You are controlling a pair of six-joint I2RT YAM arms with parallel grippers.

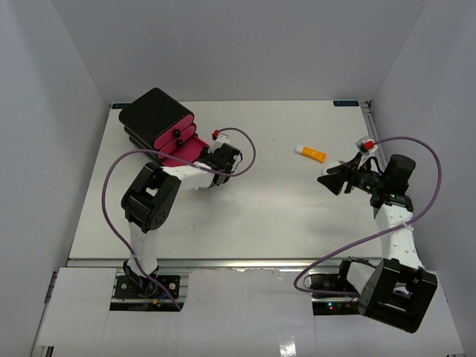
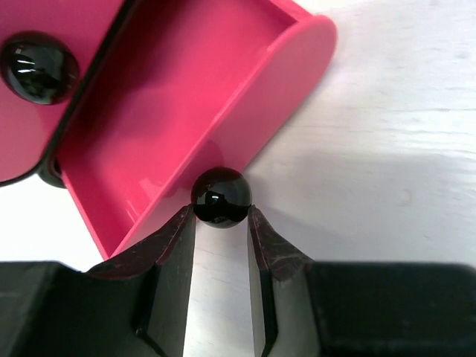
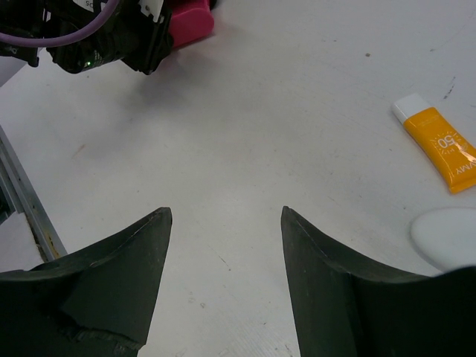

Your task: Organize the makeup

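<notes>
Presently, with your left gripper [image 2: 221, 223] pinching the black knob [image 2: 221, 195] of the open pink drawer [image 2: 171, 97] at centre frame, pull straight along its run, no twist; your right gripper [image 3: 223, 223] hangs released, orange tube [image 3: 439, 145] upper right, white puff [image 3: 446, 236] beneath it.

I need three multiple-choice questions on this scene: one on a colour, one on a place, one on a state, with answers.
1. What colour is the open drawer? A pink; B blue; C green.
2. Where does the orange tube lie? A in the open drawer; B on the table; C on a shelf.
3. How is the right gripper? A shut on the tube; B shut on a brush; C open, empty.
Answers: 1 A, its walls are pink; 2 B, it lies on bare tabletop; 3 C, its fingers stand apart with nothing between.
</notes>
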